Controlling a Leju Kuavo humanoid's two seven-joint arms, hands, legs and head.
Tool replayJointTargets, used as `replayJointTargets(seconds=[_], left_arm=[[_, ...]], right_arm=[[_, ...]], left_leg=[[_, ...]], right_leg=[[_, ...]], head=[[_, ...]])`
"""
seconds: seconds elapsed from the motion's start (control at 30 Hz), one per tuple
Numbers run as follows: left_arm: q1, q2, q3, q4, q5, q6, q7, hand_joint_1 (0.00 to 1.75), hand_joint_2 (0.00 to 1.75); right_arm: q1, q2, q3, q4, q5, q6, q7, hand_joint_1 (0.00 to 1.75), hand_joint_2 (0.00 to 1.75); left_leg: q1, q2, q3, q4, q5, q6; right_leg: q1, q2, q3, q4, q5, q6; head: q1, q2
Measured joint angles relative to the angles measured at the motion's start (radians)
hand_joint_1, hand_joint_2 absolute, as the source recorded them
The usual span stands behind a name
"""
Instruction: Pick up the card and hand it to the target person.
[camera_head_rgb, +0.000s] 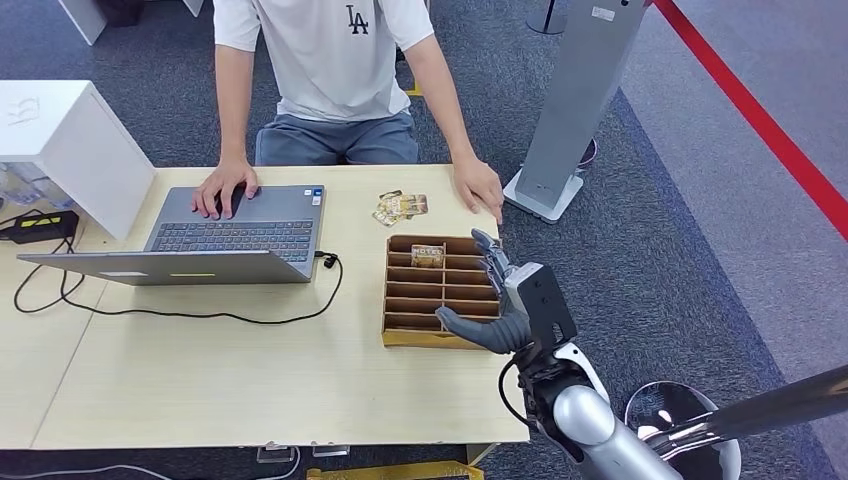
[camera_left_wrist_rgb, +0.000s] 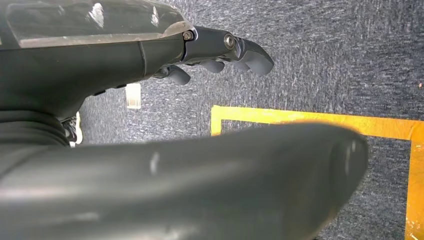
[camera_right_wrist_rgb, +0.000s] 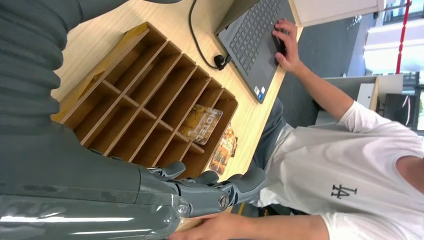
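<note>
We take this for an office or reception area. A person (camera_head_rgb: 335, 70) sits at a light wooden desk (camera_head_rgb: 200, 370) with 1 hand on an open laptop (camera_head_rgb: 215, 240), its black cable (camera_head_rgb: 200, 312) trailing across the top. Grey-blue carpet (camera_head_rgb: 660, 220) covers the floor, marked with yellow tape, with a red barrier belt stretched above it. A grey standing kiosk (camera_head_rgb: 575, 110) rises beside the desk, and white furniture (camera_head_rgb: 70, 150) sits at its other end. A wooden box of compartments (camera_head_rgb: 440, 290) rests on the desk.
</note>
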Motion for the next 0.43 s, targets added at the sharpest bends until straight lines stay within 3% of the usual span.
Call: replayJointTargets(seconds=[0.43], left_arm=[[0.000, 0.000, 0.000, 0.000, 0.006, 0.002, -0.003, 0.00, 0.00]], right_arm=[[0.056, -0.030, -0.045, -0.014, -0.088, 0.077, 0.032, 0.00, 1.75]], left_leg=[[0.000, 0.000, 0.000, 0.000, 0.000, 0.000]], right_leg=[[0.000, 0.000, 0.000, 0.000, 0.000, 0.000]], head=[[0.000, 0.000]])
